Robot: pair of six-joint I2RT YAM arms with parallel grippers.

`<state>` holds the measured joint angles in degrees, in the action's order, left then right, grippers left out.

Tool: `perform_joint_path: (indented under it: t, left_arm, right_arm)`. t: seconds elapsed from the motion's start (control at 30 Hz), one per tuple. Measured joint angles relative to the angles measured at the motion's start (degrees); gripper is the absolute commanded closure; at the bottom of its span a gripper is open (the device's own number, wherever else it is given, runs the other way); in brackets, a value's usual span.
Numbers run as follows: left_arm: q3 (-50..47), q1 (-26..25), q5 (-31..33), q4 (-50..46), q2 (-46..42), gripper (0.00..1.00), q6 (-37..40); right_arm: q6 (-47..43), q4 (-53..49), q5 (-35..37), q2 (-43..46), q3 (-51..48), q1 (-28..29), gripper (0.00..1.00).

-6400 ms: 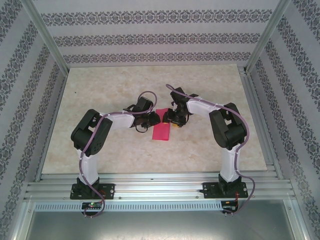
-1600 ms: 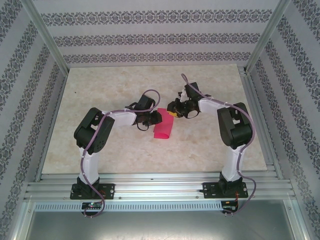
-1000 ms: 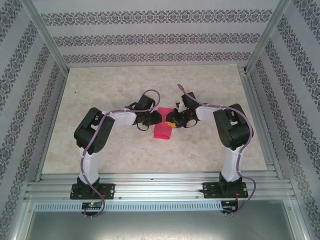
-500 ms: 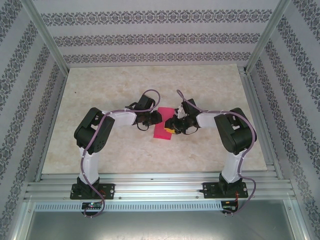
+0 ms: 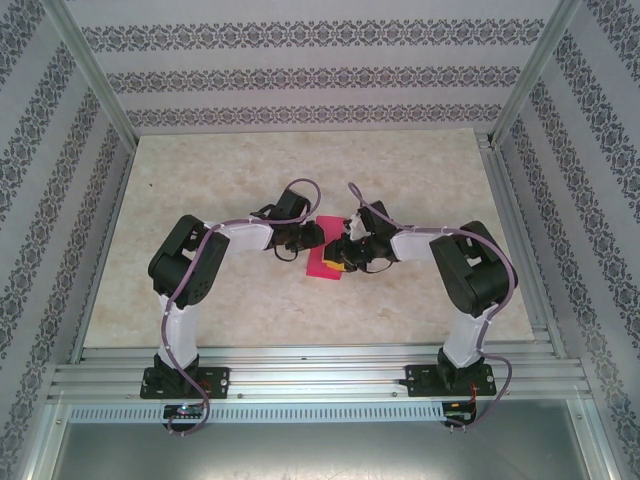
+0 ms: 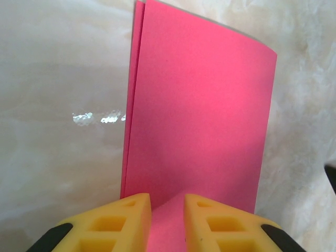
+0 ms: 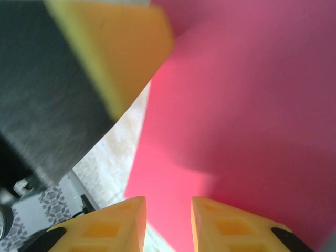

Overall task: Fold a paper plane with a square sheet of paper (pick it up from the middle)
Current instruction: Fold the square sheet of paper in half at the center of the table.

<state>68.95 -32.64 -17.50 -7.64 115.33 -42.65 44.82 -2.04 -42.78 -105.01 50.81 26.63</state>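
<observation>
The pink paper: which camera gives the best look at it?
Left wrist view: the pink paper lies nearly whole, folded double, both layers showing at its left edge. Top external view: a small, distant patch. Right wrist view: a blurred close-up.

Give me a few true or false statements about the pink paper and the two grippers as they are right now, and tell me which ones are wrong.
1. The pink sheet of paper is folded over, with two layers showing along one edge. True.
2. It is already a narrow pointed dart. False: it is a plain folded rectangle.
3. The left gripper and the right gripper both sit at the sheet. True.
4. The sheet lies in the table's far right corner. False: it lies near the middle of the table.
5. The left gripper's fingers are spread wide. False: only a narrow gap parts them.
</observation>
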Motion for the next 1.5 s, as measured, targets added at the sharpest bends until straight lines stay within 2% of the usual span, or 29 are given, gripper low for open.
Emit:
perform_joint_path:
  t: [0.57,0.83,1.33,1.5]
  left_arm:
    - [0.0,0.0,0.0,0.0,0.0,0.73,0.0]
    - [0.0,0.0,0.0,0.0,0.0,0.74,0.2]
    - [0.1,0.0,-0.1,-0.2,0.0,0.73,0.2]
    - [0.4,0.0,0.0,-0.5,0.0,0.73,0.2]
  right_arm:
    - [3.4,9.2,-1.5,0.2,-6.4,-0.1,0.71]
    - [3.1,5.0,-0.3,5.1,-6.9,-0.1,0.7]
    - [-0.2,2.6,-0.2,3.6,-8.4,-0.5,0.71]
    - [-1.0,-2.1,2.1,6.1,-8.1,-0.5,0.73]
